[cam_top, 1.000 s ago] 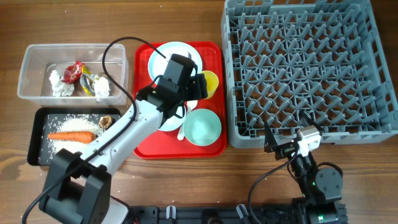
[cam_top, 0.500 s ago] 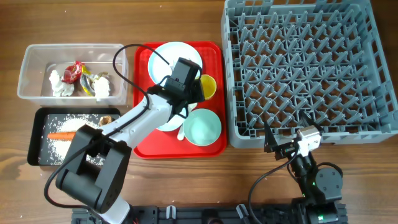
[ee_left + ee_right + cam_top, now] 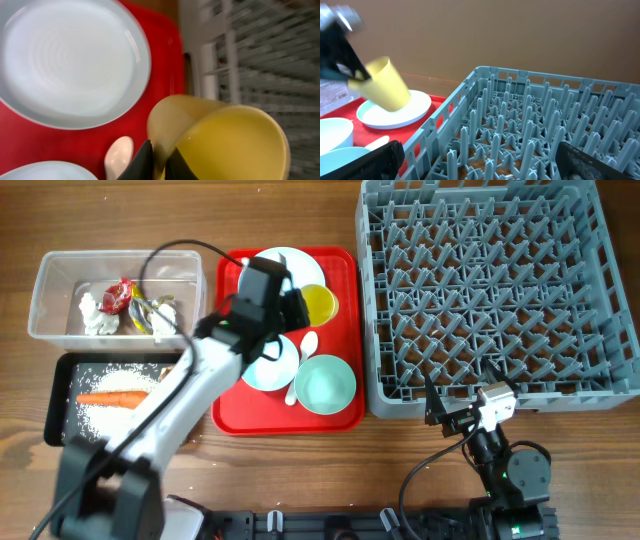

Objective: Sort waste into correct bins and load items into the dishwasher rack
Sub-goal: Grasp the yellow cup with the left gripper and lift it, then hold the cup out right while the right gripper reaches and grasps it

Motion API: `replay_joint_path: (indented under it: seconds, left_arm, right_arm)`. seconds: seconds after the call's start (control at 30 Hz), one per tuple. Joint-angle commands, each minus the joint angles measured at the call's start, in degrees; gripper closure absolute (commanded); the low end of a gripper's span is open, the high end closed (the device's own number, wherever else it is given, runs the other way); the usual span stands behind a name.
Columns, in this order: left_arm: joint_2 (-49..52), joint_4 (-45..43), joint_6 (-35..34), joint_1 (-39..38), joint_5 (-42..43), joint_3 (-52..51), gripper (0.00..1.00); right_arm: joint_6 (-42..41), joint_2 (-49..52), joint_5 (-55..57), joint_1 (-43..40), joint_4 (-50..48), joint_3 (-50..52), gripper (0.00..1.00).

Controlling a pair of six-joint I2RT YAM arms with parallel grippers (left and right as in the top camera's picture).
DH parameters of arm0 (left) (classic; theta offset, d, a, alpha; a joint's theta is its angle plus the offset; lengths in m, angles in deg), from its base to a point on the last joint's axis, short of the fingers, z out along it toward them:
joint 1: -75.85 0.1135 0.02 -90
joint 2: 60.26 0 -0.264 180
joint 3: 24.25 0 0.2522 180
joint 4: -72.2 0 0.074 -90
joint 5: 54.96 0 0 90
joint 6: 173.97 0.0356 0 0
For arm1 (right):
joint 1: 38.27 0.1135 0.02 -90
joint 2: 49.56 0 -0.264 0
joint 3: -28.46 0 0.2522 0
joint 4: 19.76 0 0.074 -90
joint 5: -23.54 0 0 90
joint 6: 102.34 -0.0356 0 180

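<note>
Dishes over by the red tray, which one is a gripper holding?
The small yellow cup: the left gripper pinches its rim, holding it tilted. The pale blue round plate, both pale blue-green bowls and white plastic spoon lie ungripped.

The grey dishwasher rack (image 3: 520, 130) fills the centre and right, its upright pegs standing in rows. The right gripper (image 3: 477, 152) has its 2 dark fingers spread wide at the rack's near edge, 1 at each lower corner. Just left of the rack lies the red tray (image 3: 427, 122), bearing the pale blue plate (image 3: 395, 114). Further left of the rack, above the plate, the left gripper (image 3: 356, 75) pinches the rim of the tilted yellow cup (image 3: 382, 85). 2 bowls (image 3: 335, 136) and a white spoon (image 3: 377, 142) sit to the rack's lower left.
</note>
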Motion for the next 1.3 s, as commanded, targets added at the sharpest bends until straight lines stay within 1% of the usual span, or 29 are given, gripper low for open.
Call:
replay_joint_path:
  seconds: [0.0,0.07,0.1,0.17,0.23,0.3,0.4,0.43,0.47,0.5,0.53,0.63,0.67,0.73,0.8,0.83,0.9,0.93,1.0,1.1,1.27]
  left_arm:
    - [-6.97,-2.47,1.84,2.89,13.46,1.03,0.95]
    - [-8.41,-4.68,1.57,3.89,20.20,1.03,0.96]
    - [-8.98,-6.45,1.42,4.74,26.77,1.03,0.96]
    - [-9.01,-9.11,1.09,6.08,35.98,1.03,0.96]
    - [-8.98,-10.99,-1.16,7.76,42.71,1.03,0.96]
    - [-8.98,-13.07,-1.84,9.46,49.31,1.03,0.96]
    - [-8.98,-14.93,-1.81,11.89,57.48,1.03,0.96]
    - [-8.98,-14.93,-1.81,12.79,59.60,1.03,0.96]
    - [-8.98,-14.93,-1.79,13.29,60.85,1.01,0.96]
    - [-8.98,-14.93,-1.77,13.70,61.86,1.01,0.96]
    - [-8.94,-14.95,-1.75,13.94,62.66,1.01,0.96]
    - [-8.94,-14.95,-1.25,14.64,64.17,1.01,0.96]
    - [-8.94,-14.95,-0.35,14.91,64.17,1.01,0.96]
    - [-8.94,-14.88,1.73,15.61,64.15,1.01,0.96]
    - [-8.92,-14.93,1.70,16.13,64.15,1.01,0.96]
    - [-8.92,-14.91,1.68,16.57,64.15,1.01,0.96]
    - [-8.92,-14.67,1.66,16.96,64.15,1.01,0.96]
    - [-8.92,-14.49,1.66,17.07,64.15,1.01,0.96]
    - [-8.92,-14.49,1.66,17.14,64.13,1.01,0.96]
    - [-8.92,-14.47,1.62,17.14,64.13,1.01,0.96]
    - [-8.92,-14.03,1.40,17.14,64.94,1.01,0.96]
  right_arm:
    - [0.52,-0.26,0.79,-0.28,-0.20,0.07,0.00]
    - [0.52,-0.26,0.79,-0.28,-0.20,0.07,0.00]
    - [0.55,-0.26,0.79,-0.28,-0.20,0.07,0.00]
    - [4.90,-0.26,1.84,-0.31,-1.36,0.07,0.00]
    - [10.10,-0.26,1.84,-0.28,-1.68,0.07,0.00]
    - [10.58,-0.26,1.90,-0.28,0.04,0.07,0.00]
    - [10.47,-0.11,1.44,-0.28,-0.11,0.07,0.00]
    - [10.19,-0.11,-0.57,-0.28,-0.35,0.07,0.00]
    - [8.50,-0.11,-3.61,-0.28,-0.48,0.07,0.00]
    - [4.31,-0.11,-6.36,-0.28,-0.74,0.07,0.00]
    - [-1.29,-0.11,-8.17,-0.28,-0.87,0.07,0.00]
    - [-18.49,-0.11,-8.61,-0.28,-0.96,0.07,0.00]
    - [-21.81,-0.11,-9.42,-0.28,-1.18,0.07,0.00]
    - [-22.45,-0.11,-14.62,-0.28,-3.13,0.04,0.00]
    - [-22.67,-0.11,-18.08,-0.28,-5.53,-0.83,0.00]
    - [-23.56,0.00,-19.93,-0.28,-5.97,-3.63,0.00]
    - [-29.55,0.98,-19.96,-0.28,-5.29,-8.79,0.00]
    - [-31.87,2.67,-19.96,-0.28,-3.19,-13.44,0.00]
    - [-31.19,7.28,-19.93,-0.28,2.56,-21.86,0.00]
    - [-27.89,18.45,-22.43,-0.28,12.94,-35.71,0.00]
    - [-22.03,41.83,-36.33,-0.28,27.89,-58.18,0.00]
